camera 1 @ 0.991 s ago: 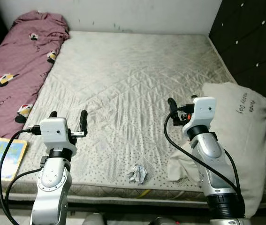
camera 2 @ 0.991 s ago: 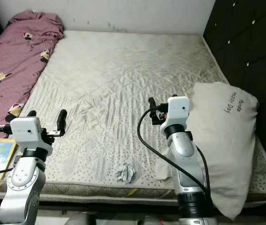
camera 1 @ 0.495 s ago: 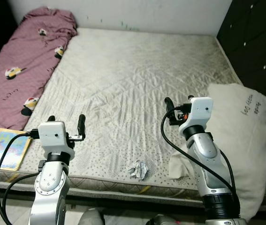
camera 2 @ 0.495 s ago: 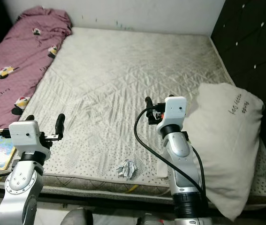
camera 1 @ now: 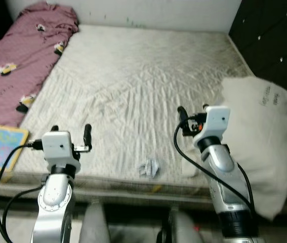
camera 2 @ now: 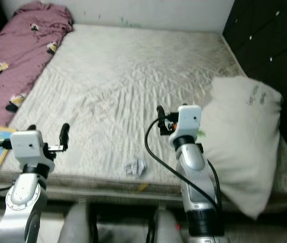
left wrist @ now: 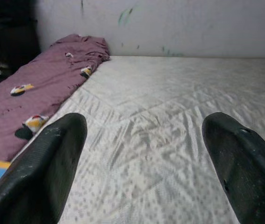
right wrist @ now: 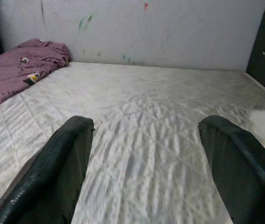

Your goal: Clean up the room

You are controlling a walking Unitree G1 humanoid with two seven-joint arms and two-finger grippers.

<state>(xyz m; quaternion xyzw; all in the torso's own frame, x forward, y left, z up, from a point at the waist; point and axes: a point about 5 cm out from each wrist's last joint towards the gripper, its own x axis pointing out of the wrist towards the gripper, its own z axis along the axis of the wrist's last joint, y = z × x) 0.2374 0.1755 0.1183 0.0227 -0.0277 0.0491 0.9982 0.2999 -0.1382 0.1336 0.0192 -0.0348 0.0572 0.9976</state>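
A crumpled ball of white paper (camera 1: 149, 168) lies on the grey quilted mattress (camera 1: 143, 76), close to its front edge and between my two arms. My left gripper (camera 1: 71, 132) hovers open over the mattress's front left part, left of the paper, with nothing between its fingers (left wrist: 43, 172). To the paper's right and a little farther back, my right gripper (camera 1: 193, 112) is also open and empty, its fingers (right wrist: 57, 172) pointing along the bed toward the far wall. A colourful book (camera 1: 1, 147) rests at the front left corner of the bed.
A purple patterned blanket (camera 1: 27, 55) runs along the bed's left side. A large white pillow (camera 1: 257, 147) leans at the right edge. A dark padded wall (camera 1: 270, 40) stands on the right.
The whole picture has shifted: the bed's front edge now sits higher in the frame and the view is blurred, so the camera moved. Both arms hold the same pose.
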